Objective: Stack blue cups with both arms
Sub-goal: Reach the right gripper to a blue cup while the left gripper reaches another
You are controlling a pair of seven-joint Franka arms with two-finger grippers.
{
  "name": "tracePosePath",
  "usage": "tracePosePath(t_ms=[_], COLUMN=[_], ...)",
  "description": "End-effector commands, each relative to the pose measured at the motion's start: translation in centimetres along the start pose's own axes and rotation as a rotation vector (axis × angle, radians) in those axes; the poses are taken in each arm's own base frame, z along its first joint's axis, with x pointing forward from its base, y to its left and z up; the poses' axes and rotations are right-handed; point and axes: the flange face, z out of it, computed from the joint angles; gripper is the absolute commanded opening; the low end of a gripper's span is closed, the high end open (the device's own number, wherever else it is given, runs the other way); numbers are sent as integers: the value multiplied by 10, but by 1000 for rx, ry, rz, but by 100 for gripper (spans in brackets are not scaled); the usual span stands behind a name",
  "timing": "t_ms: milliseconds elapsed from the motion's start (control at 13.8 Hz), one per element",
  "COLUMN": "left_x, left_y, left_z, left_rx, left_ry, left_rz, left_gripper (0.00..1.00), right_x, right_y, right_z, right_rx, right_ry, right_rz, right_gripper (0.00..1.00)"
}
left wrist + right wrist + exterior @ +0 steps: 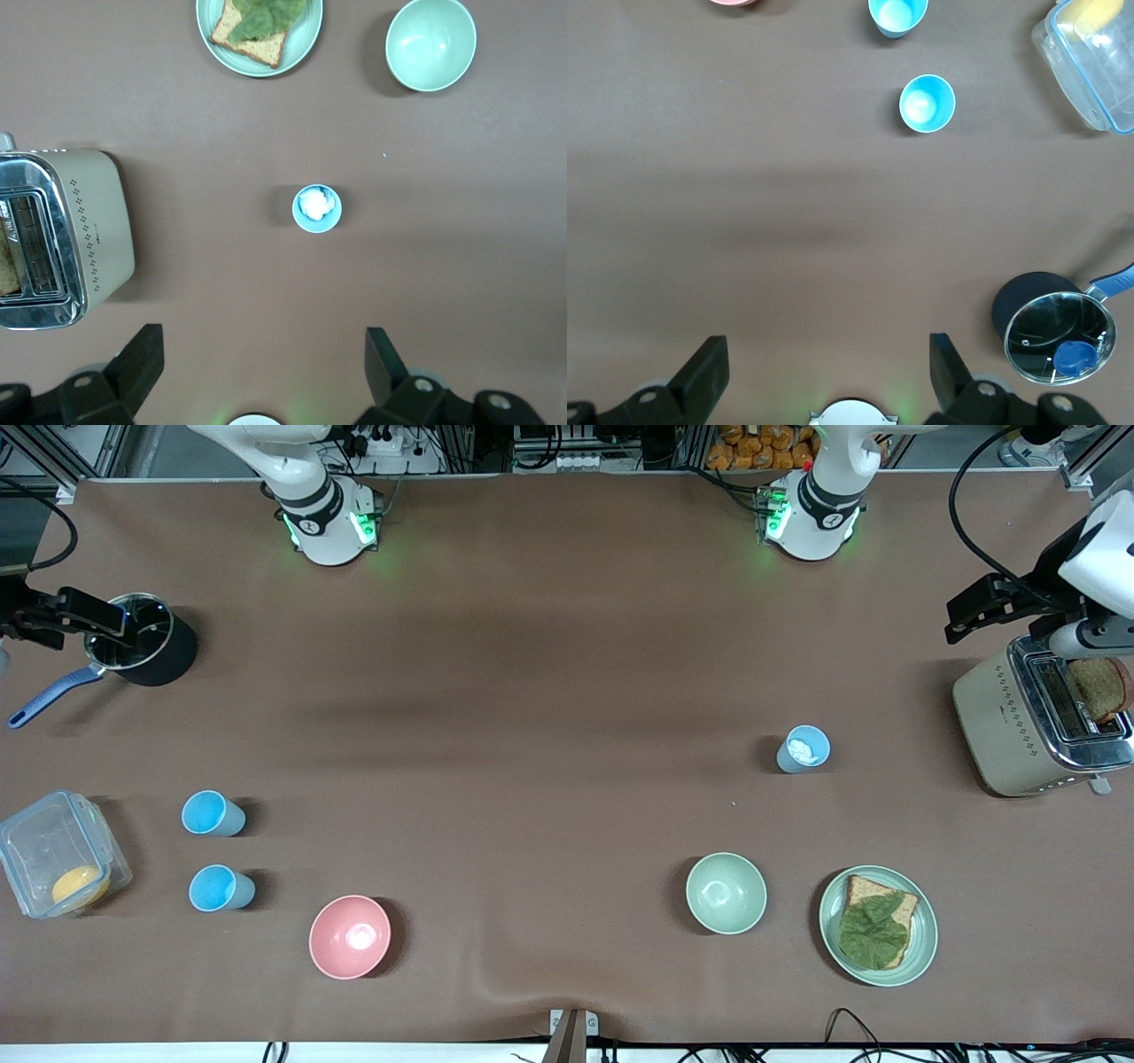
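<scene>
Three blue cups stand apart on the bench, none stacked: two [213, 813] [221, 888] ahead of the right gripper [826, 372], one [804, 749] ahead of the left gripper [262, 363]. Both jaws are spread, empty, waiting high. Next, I judge, each descends onto a cup.

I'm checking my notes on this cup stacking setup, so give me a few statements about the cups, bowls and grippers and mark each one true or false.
1. Three blue cups stand apart, none stacked: two toward the right arm's end, one toward the left arm's end. True.
2. The lone cup is empty. False: it holds something white.
3. The left gripper holds a cup. False: it is open and empty, up over bare table.
4. The right gripper is open and empty. True.
5. The pink bowl sits beside the plate. False: the pale green bowl does.
</scene>
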Motion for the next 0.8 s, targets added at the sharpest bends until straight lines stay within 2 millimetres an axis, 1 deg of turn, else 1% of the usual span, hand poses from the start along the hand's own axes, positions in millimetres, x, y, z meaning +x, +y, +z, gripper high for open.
tracePosePath(t_ms=[0,72,145,217,289,361,434,506,578,651,723], left_x=[26,34,37,36,34,31,33,30,27,28,31], left_y=[7,8,9,4,3,2,1,-5,-6,-5,-3], left_z=[47,75,114,152,191,226,257,283,303,321,341], left_rx=[-1,1,1,-3,-7,-9,-9,-13,-16,-21,-22], left_ry=[-59,-72,-54,-22,5,13,4,6,32,40,24], left_rz=[-4,-5,-5,-14,-20,-20,-23,-34,-33,-33,-32], left_gripper=[100,100,100,100,100,100,100,100,100,100,100], right_x=[-8,-5,1,9,14,23,33,48,68,79,80], right_y=[7,9,12,12,16,25,41,60,74,79,95], right_z=[-8,-7,-9,-11,-9,7,26,54,90,113,123], right_rx=[-11,-15,-17,-19,-38,-82,-89,-71,-54,-36,26], right_ry=[10,10,16,22,17,-19,-60,-105,-163,-198,-207], right_rz=[6,7,10,11,18,27,51,75,92,100,131], right_gripper=[100,100,100,100,100,100,100,100,100,100,100])
